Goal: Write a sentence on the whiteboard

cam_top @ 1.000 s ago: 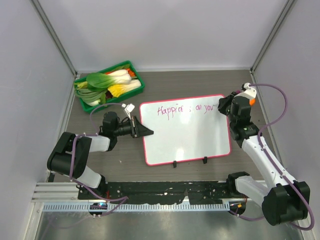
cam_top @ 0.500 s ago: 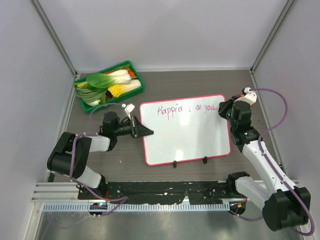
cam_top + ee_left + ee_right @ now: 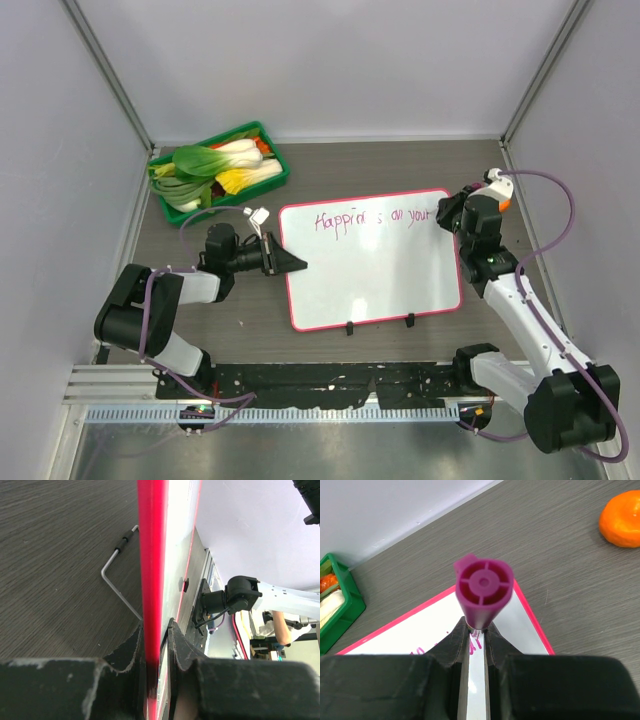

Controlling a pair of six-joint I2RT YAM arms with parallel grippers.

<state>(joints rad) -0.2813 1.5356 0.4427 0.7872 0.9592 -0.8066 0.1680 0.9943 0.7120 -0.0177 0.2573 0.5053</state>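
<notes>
The whiteboard (image 3: 375,270) with a pink-red frame stands tilted mid-table. The sentence (image 3: 372,217) runs along its top edge in purple letters, like "Happin s on your". My left gripper (image 3: 296,264) is shut on the board's left edge; in the left wrist view the fingers (image 3: 129,652) pinch the red frame (image 3: 151,575). My right gripper (image 3: 447,214) is shut on a purple marker (image 3: 484,591) at the board's top right corner. In the right wrist view the marker stands between the fingers (image 3: 454,642), over the last purple letters (image 3: 475,641) on the board (image 3: 430,630).
A green tray (image 3: 263,136) of vegetables stands at the back left. An orange fruit (image 3: 621,520) lies on the table right of the board. The board's black feet (image 3: 349,327) point toward the arm bases. Grey walls enclose the table.
My right gripper with the marker shifted slightly near the board's top right corner, and the last word gained a stroke. The left arm has not moved.
</notes>
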